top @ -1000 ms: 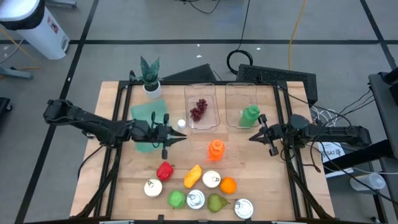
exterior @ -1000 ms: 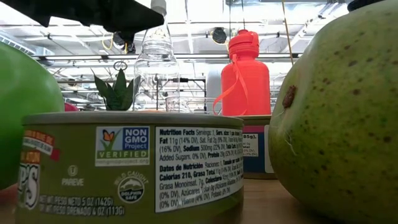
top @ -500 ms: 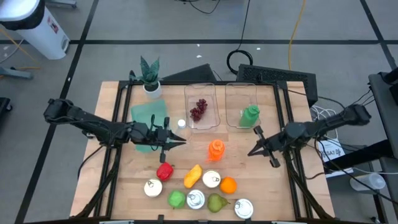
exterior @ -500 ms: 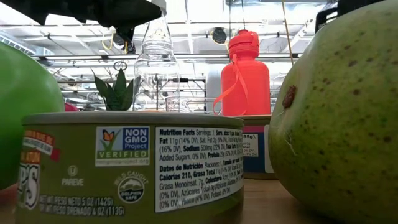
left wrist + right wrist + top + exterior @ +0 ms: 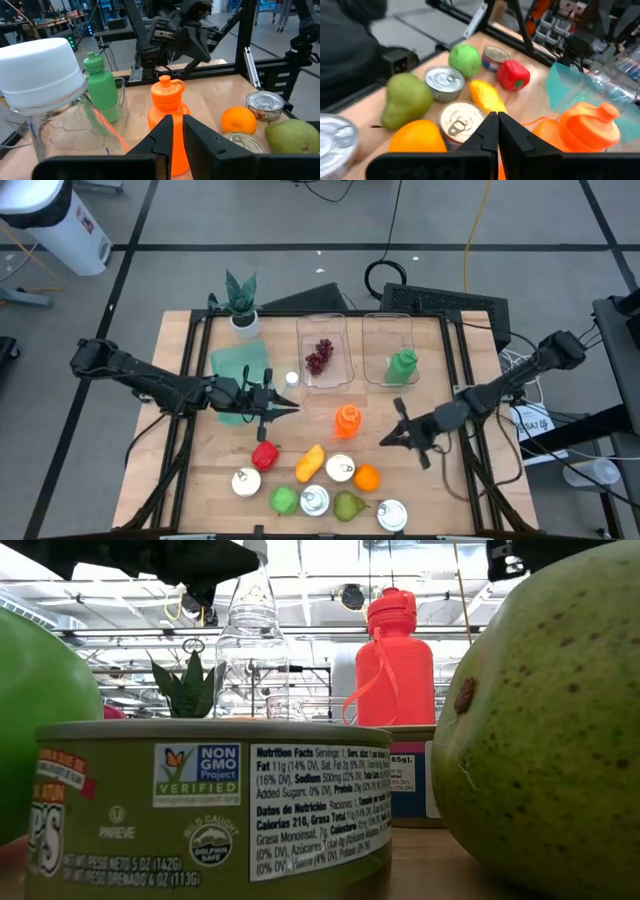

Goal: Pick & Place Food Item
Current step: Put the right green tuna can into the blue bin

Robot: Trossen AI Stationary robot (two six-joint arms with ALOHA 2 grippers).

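Note:
The food lies in a group near the table's front edge: a red pepper (image 5: 265, 454), a yellow piece (image 5: 311, 462), an orange (image 5: 367, 477), a green apple (image 5: 285, 500), a pear (image 5: 348, 505) and several cans, one of them (image 5: 340, 468) beside the orange. Purple grapes (image 5: 320, 356) lie in a clear container (image 5: 342, 376). My left gripper (image 5: 287, 409) hovers shut left of the orange bottle (image 5: 347, 421), its fingertips (image 5: 172, 131) pointing at the bottle. My right gripper (image 5: 384, 443) hovers shut right of the bottle, above the food, fingertips (image 5: 497, 131) together.
A green bottle (image 5: 403, 366) stands in a second clear container (image 5: 372, 330) at the back right. A clear bottle with a white cap (image 5: 42, 80) stands by the teal mat (image 5: 240, 372). A potted plant (image 5: 241, 302) is at the back left.
My right gripper has swung from beside the green bottle's container toward the table's near edge and leftward, ending right of the orange bottle above the food group, and has turned as it went. It stays shut. My left arm has kept still.

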